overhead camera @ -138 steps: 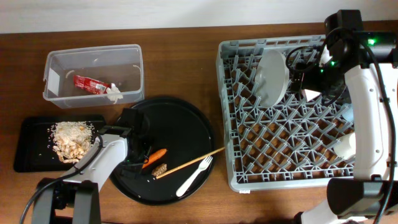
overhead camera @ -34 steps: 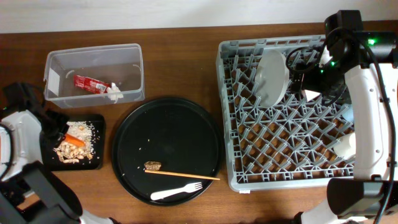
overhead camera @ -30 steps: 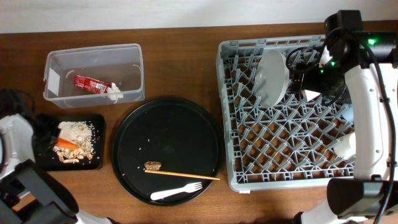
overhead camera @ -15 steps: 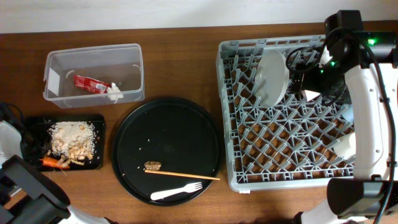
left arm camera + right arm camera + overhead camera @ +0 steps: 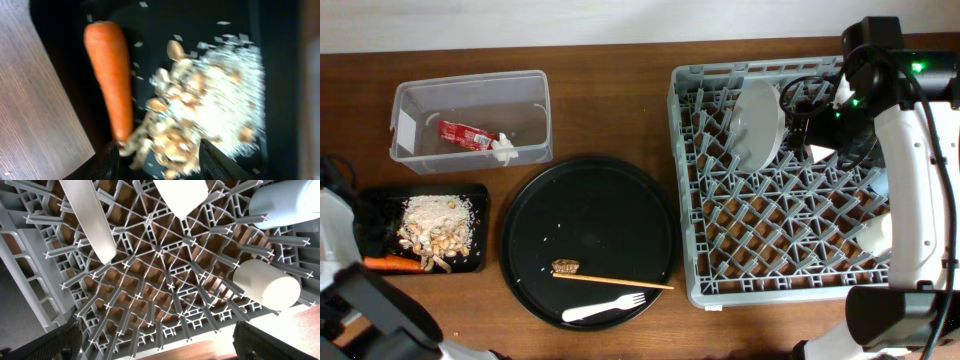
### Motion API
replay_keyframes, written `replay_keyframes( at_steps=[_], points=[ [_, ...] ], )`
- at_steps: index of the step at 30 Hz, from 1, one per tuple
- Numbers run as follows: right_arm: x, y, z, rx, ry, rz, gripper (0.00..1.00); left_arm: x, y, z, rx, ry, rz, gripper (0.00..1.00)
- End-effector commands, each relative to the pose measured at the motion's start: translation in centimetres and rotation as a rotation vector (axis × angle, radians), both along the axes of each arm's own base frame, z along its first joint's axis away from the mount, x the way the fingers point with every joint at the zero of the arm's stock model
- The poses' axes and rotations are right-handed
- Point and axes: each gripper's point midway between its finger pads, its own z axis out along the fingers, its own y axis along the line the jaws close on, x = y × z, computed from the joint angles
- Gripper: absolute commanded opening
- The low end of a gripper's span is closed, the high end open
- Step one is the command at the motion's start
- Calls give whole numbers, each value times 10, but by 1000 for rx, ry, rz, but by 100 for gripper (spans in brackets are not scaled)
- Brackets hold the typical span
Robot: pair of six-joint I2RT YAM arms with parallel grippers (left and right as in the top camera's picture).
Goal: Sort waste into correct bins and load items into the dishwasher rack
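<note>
Overhead view: the clear tub (image 5: 546,115) stands at the far left of the desk (image 5: 610,100). It holds the red wrapper (image 5: 465,133) and the crumpled white paper (image 5: 503,150). Nearer, the flat black tray (image 5: 478,250) carries the pale crumbs (image 5: 438,212) and the brownish scraps (image 5: 432,246). The orange carrot (image 5: 390,264) lies at its near-left corner. The round black tray (image 5: 600,210) in the middle holds one brown scrap (image 5: 565,266), the wooden stick (image 5: 615,281) and the white fork (image 5: 605,308). The grey rack (image 5: 680,180) fills the right side, with the plate (image 5: 760,122) standing on edge towards its far end.

Left wrist view: the left claw (image 5: 160,160) hangs over the flat black tray. Its fingers (image 5: 107,162) are apart and clamp nothing. The carrot lies free along the tray's edge next to the desk wood, with its narrow end just beside one finger. The scraps and crumbs are heaped to its right.

Right wrist view: the right claw (image 5: 160,347) is spread wide and empty above the rack's lattice. The plate stands upright at the left. The blue cup (image 5: 285,200) and the white cup (image 5: 265,282) lie on their sides at the right.
</note>
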Motion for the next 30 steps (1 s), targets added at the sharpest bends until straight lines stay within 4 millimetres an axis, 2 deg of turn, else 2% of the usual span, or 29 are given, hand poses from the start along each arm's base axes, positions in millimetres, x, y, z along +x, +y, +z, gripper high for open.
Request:
replay_keyframes(
  at_steps=[1, 4, 7, 13, 17, 21, 25, 30],
  points=[
    [-3, 0, 10, -1, -30, 3, 99, 28, -32, 35, 12, -106, -126, 51],
    [-3, 0, 10, -1, -30, 3, 98, 44, -76, 42, 11, -99, -290, 51],
    [-3, 0, 10, -1, -30, 3, 99, 45, -130, 39, -25, -31, -485, 52],
    [-3, 0, 10, -1, -30, 3, 99, 22, -232, 28, -90, 118, -792, 53],
    [-4, 0, 10, -1, -28, 4, 99, -1, -280, 10, -143, 181, -842, 63],
    [-4, 0, 10, -1, -26, 7, 99, -34, -310, -15, -250, 251, -809, 66],
    [-4, 0, 10, -1, -26, 7, 99, -52, -316, -38, -306, 279, -740, 66],
    [-4, 0, 10, -1, -26, 7, 99, -62, -319, -65, -336, 263, -723, 66]
  ],
)
